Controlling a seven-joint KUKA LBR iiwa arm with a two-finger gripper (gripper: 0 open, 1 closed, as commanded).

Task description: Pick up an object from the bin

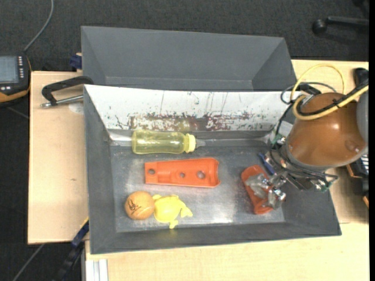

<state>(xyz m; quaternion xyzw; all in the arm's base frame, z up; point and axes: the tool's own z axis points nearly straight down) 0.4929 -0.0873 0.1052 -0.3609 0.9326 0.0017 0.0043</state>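
- Bare bin floor (231, 202) lies open between the orange block (181, 173) and the red piece (248, 180).
- The yellow bottle (163, 142) lies along the back wall.
- The orange ball (139, 205) and the yellow toy (170, 208) touch at the front left.

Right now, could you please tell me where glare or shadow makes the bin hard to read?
Camera view: glare washes the bin's back wall pale; the floor has a soft sheen beside the orange block; the gripper hides part of the red thing at the floor's right end.
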